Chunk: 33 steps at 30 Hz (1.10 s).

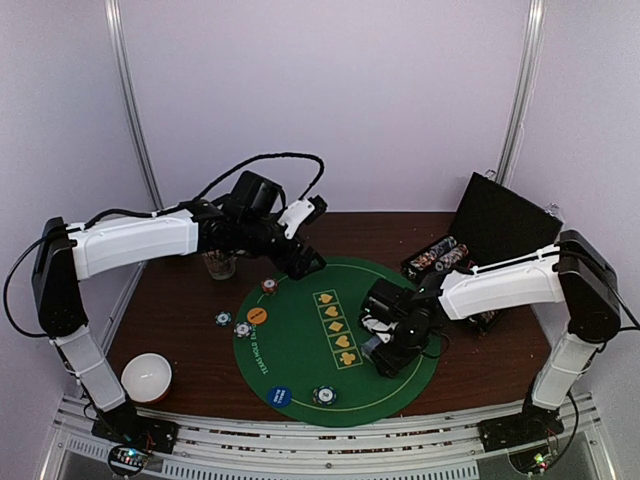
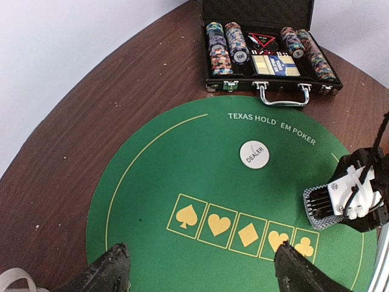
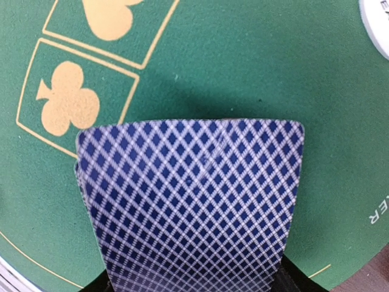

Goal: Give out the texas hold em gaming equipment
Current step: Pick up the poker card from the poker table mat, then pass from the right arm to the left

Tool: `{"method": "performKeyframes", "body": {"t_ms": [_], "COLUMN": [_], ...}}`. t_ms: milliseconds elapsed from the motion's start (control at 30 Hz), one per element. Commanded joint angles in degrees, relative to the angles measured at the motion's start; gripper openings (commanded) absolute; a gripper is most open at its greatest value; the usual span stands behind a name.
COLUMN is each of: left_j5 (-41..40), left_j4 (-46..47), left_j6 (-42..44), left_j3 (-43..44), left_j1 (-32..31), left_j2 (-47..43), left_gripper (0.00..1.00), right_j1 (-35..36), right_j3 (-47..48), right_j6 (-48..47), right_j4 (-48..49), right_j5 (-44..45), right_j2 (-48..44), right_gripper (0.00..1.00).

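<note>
The right gripper (image 1: 384, 352) hovers low over the right part of the green mat (image 1: 300, 350), its fingers pinching a small stack of playing cards (image 3: 194, 201) by one end. The blue-lattice backs face up and throw a shadow on the felt just below the club box (image 3: 67, 100), so the cards look held clear of the mat rather than laid. The left gripper (image 2: 200, 261) hangs over the mat's upper edge in the top view, fingers spread wide with nothing between them.

As for progress, some pieces are out. In the top view, striped poker chips (image 1: 243, 329) sit along the left rim of the mat beside an orange button (image 1: 257, 315). A blue button (image 1: 280, 396) and a lone chip (image 1: 323, 395) lie at the lower rim, and the white dealer button (image 2: 254, 153) rests mid-mat. All five suit boxes (image 2: 248, 234) are bare, so dealing the cards seems to be what remains, and the open case (image 2: 267, 85) at the upper right holds full rows of chips
</note>
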Motion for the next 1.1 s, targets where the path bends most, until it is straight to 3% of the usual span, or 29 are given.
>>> {"method": "performKeyframes", "body": {"t_ms": [0, 167, 400, 767, 1000, 1033, 1067], "left_j5": [3.2, 6.1, 18.3, 33.8, 39.1, 40.2, 40.9], "left_j4": [2.4, 5.3, 15.0, 26.0, 29.9, 31.3, 32.6], "left_j6": [-1.6, -8.5, -20.2, -29.4, -30.5, -31.5, -32.0], "left_j3": [-0.8, -2.9, -9.2, -14.3, -15.8, -16.2, -16.6], "left_j1": [0.1, 0.2, 0.7, 2.7, 2.8, 2.8, 2.7], "left_j2": [1.1, 2.5, 3.9, 6.6, 6.8, 6.6, 6.5], "left_gripper": [0.85, 0.84, 0.82, 0.86, 0.87, 0.88, 0.96], "right_j1": [0.7, 1.8, 3.5, 6.4, 7.3, 7.4, 7.5], "right_j3": [-2.4, -1.5, 2.2, 7.1, 10.1, 10.4, 10.9], "right_j6": [-1.2, -3.1, -6.2, -8.8, -10.1, -10.2, -10.3], "right_j4": [-0.2, -0.7, -3.4, -4.2, -4.2, -4.3, -4.4], "right_j5": [4.2, 6.1, 9.6, 13.5, 14.3, 14.3, 14.6], "right_j2": [-1.0, -3.2, -5.3, -8.3, -8.6, -8.3, -8.1], "right_gripper": [0.62, 0.59, 0.56, 0.57, 0.57, 0.57, 0.57]}}
